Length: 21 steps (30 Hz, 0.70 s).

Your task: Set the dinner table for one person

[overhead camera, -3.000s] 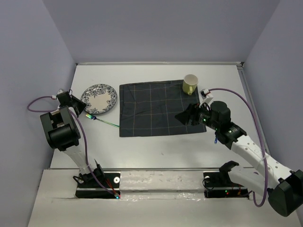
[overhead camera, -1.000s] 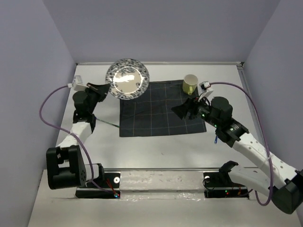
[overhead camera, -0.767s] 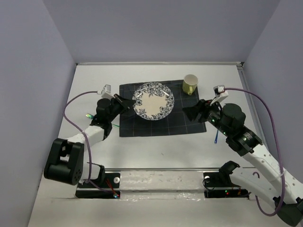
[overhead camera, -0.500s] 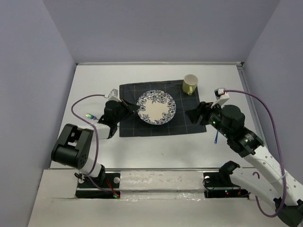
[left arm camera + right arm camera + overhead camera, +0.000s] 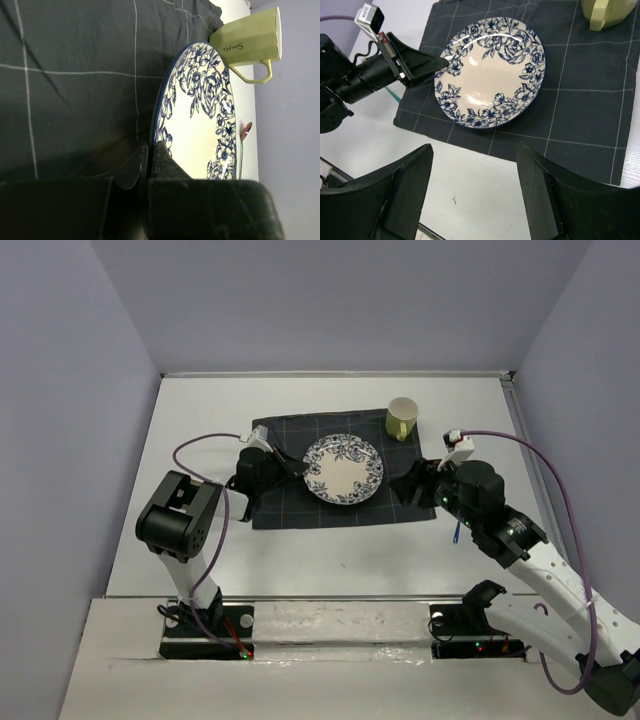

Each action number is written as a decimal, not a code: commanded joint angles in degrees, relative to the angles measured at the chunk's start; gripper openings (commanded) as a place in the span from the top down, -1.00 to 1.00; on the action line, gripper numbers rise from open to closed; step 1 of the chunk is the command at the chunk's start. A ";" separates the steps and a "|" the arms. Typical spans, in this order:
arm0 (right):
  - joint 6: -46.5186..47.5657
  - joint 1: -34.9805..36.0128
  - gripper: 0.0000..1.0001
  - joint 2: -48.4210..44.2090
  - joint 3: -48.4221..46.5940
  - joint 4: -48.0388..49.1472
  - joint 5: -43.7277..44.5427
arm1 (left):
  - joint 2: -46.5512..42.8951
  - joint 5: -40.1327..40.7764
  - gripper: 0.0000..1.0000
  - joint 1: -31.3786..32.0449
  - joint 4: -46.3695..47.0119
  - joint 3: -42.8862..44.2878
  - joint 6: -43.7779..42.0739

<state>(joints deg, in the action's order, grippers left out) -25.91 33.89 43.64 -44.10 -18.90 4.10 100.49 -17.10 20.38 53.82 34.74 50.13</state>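
A blue-flowered plate [image 5: 343, 469] is at the middle of the dark grid-lined cloth [image 5: 290, 508] on the white dinner table [image 5: 330, 550]. My left gripper [image 5: 298, 469] is shut on the plate's left rim. In the left wrist view its fingers [image 5: 162, 155] pinch the rim of the plate [image 5: 200, 115], which sits very low over the cloth [image 5: 70, 60]; I cannot tell if it rests on it. My right gripper [image 5: 412, 485] is open and empty at the cloth's right edge. In the right wrist view it [image 5: 475, 165] hovers over the table, near the plate [image 5: 490, 75].
A yellow-green mug [image 5: 401, 417] stands at the cloth's far right corner and also shows in both wrist views [image 5: 247, 37] [image 5: 607, 12]. A thin blue utensil [image 5: 456, 531] lies on the table right of the cloth. A green utensil [image 5: 390, 93] shows behind the left gripper.
My left gripper lifted the plate from the table's left side, carried it over and lowered it onto the cloth's middle. My right gripper drew back slightly to the right.
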 commanded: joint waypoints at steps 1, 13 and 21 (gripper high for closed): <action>0.07 0.48 -0.45 1.80 0.85 2.19 -0.93 | -0.30 -2.76 1.00 0.45 11.92 4.54 1.29; -0.63 0.48 -0.45 3.39 3.49 4.39 -1.46 | 2.96 -0.57 1.00 0.54 10.78 6.30 -2.14; -0.81 0.48 -0.45 3.82 4.46 4.57 -0.32 | 5.24 -2.14 0.95 0.27 8.23 9.11 -4.60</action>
<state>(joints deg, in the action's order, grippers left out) -26.44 33.89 47.40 -40.01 -17.43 2.68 106.13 -16.56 20.58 54.04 38.24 45.28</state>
